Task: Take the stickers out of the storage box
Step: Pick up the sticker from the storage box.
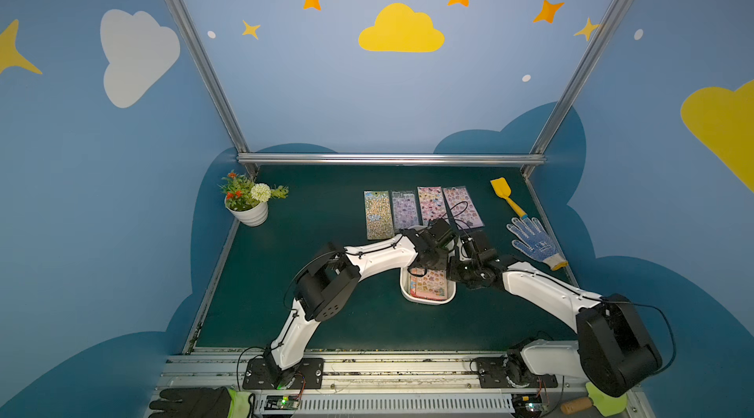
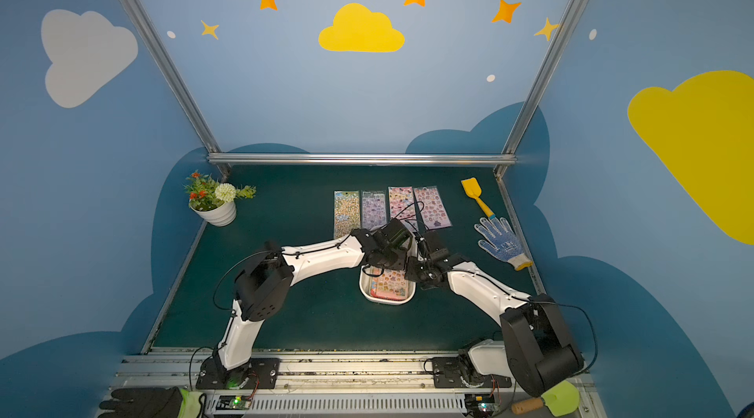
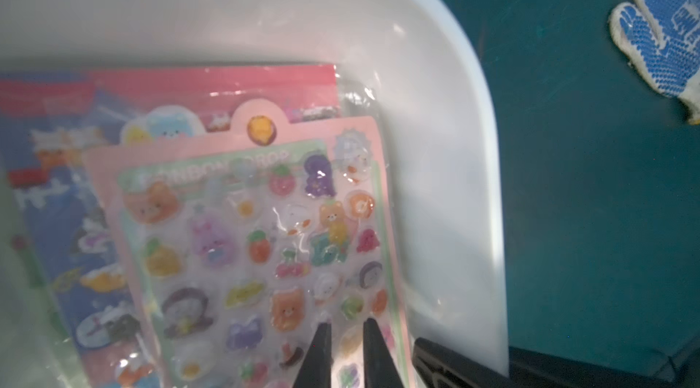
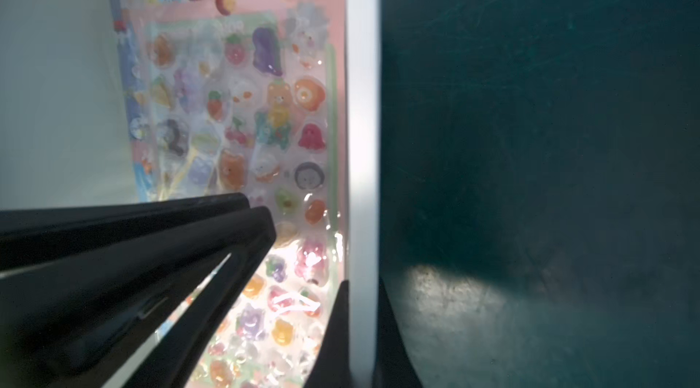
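The white storage box [image 1: 427, 301] [image 2: 386, 301] sits mid-table, with both wrists crowded over its far end. Inside lie stacked stickers: a pink sheet of puffy cartoon figures [image 3: 261, 238] [image 4: 265, 109] on top of a blue and red one [image 3: 64, 193]. My left gripper [image 3: 348, 323] points down at the pink sheet, its fingertips [image 3: 322, 333] a narrow gap apart with the sheet showing between them. My right gripper [image 4: 361, 291] is shut on the box's side rim [image 4: 363, 140], one finger inside and one outside. Several more sticker sheets [image 1: 424, 210] [image 2: 391, 210] lie side by side beyond the box.
A white ribbed flower pot [image 1: 249, 214] stands at the back left. At the right edge lie a yellow toy shovel [image 1: 506, 195] and a blue-dotted work glove [image 1: 534, 242] [image 3: 659, 26]. A black glove [image 1: 191, 403] and a green trowel [image 1: 604, 399] rest on the front rail.
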